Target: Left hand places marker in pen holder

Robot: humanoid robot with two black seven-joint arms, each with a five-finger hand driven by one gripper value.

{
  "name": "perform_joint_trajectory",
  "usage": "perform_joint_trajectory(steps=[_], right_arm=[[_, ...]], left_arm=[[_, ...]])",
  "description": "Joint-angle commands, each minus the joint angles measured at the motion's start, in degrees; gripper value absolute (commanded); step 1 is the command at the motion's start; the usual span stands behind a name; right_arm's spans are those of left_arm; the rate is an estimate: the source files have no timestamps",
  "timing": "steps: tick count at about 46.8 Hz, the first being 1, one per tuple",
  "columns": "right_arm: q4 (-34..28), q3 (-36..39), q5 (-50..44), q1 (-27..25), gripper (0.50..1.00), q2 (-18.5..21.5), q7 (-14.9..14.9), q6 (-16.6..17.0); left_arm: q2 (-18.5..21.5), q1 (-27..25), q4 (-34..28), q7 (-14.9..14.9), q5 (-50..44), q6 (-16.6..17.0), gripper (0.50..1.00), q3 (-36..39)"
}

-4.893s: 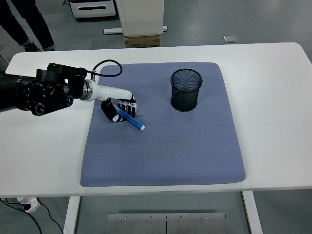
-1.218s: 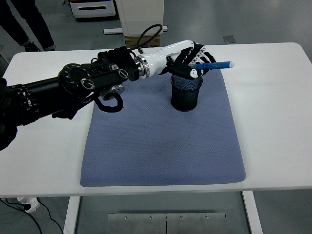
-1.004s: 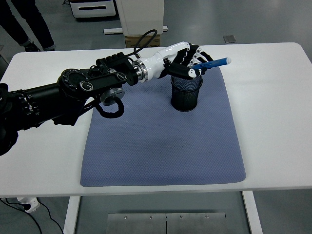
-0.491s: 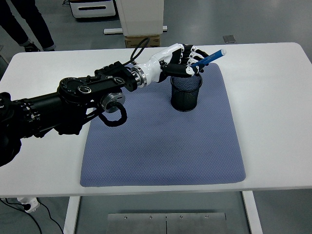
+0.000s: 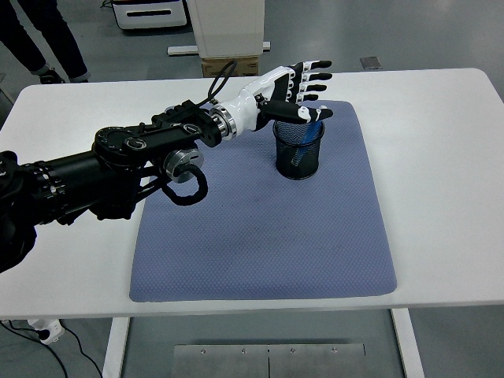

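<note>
One blue marker [image 5: 303, 140] inside the black wire-mesh pen holder [image 5: 299, 150], seen through the mesh as a blue streak leaning from upper right down to lower left, long axis closer to upright than flat, upper end near the rim. Directly below the left hand [image 5: 297, 85], which hovers just above the holder's mouth with white-and-black fingers [image 5: 315, 75] spread wide and flat, holding nothing, thumb over the rim's far edge. Marker apart from the hand, no contact visible. Judged done as to placing; what remains looks like lifting the hand up and back toward the left without brushing the rim. Holder upright on the grey-blue textured mat [image 5: 260, 236], toward its far right part, mat on the white table [image 5: 441, 157]. Right arm out of view
</note>
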Motion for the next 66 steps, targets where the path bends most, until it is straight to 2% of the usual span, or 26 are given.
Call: perform_joint_trajectory(steps=[1,6,7,10,13,18,22,37,44,48,53,55,62,66], right_arm=[[0.00,0.00,0.00,0.00,1.000,0.00,0.00,-0.01],[0.00,0.00,0.00,0.00,1.000,0.00,0.00,-0.01],[0.00,0.00,0.00,0.00,1.000,0.00,0.00,-0.01],[0.00,0.00,0.00,0.00,1.000,0.00,0.00,0.08],[0.00,0.00,0.00,0.00,1.000,0.00,0.00,-0.01],[0.00,0.00,0.00,0.00,1.000,0.00,0.00,-0.01],[0.00,0.00,0.00,0.00,1.000,0.00,0.00,-0.01],[0.00,0.00,0.00,0.00,1.000,0.00,0.00,-0.01],[0.00,0.00,0.00,0.00,1.000,0.00,0.00,-0.01],[0.00,0.00,0.00,0.00,1.000,0.00,0.00,-0.01],[0.00,0.00,0.00,0.00,1.000,0.00,0.00,-0.01],[0.00,0.00,0.00,0.00,1.000,0.00,0.00,-0.01],[0.00,0.00,0.00,0.00,1.000,0.00,0.00,0.08],[0.08,0.00,0.00,0.00,1.000,0.00,0.00,-0.01]], left_arm=[[0.27,0.00,0.01,0.00,-0.05,0.00,0.906,-0.56],[1.06,-0.53,0.01,-0.09,-1.37,-0.09,0.927,-2.67],[1.32,-0.62,0.01,-0.09,-2.06,-0.09,0.956,-3.19],[2.54,-0.53,0.09,-0.09,-2.33,-0.09,0.965,-3.90],[4.48,-0.35,0.01,-0.09,-2.33,-0.09,1.000,-4.69],[6.24,0.44,0.01,-0.09,-2.60,-0.09,1.000,-6.62],[9.22,2.10,0.01,-0.09,-2.86,-0.17,1.000,-7.50],[17.05,7.03,0.01,0.18,-2.16,0.09,1.000,-7.59],[18.46,9.84,0.09,-0.26,-2.42,1.85,1.000,-7.94],[19.25,11.51,0.01,-2.71,-3.04,1.85,1.000,-9.87],[21.88,15.64,0.01,-10.00,-2.77,1.23,1.000,-14.70],[22.76,17.04,-0.08,-11.51,-2.77,1.15,1.000,-16.99],[23.29,20.21,-0.08,-11.60,-3.12,0.80,1.000,-21.83],[23.21,22.58,0.01,-11.60,-3.83,-0.78,1.000,-25.16]])
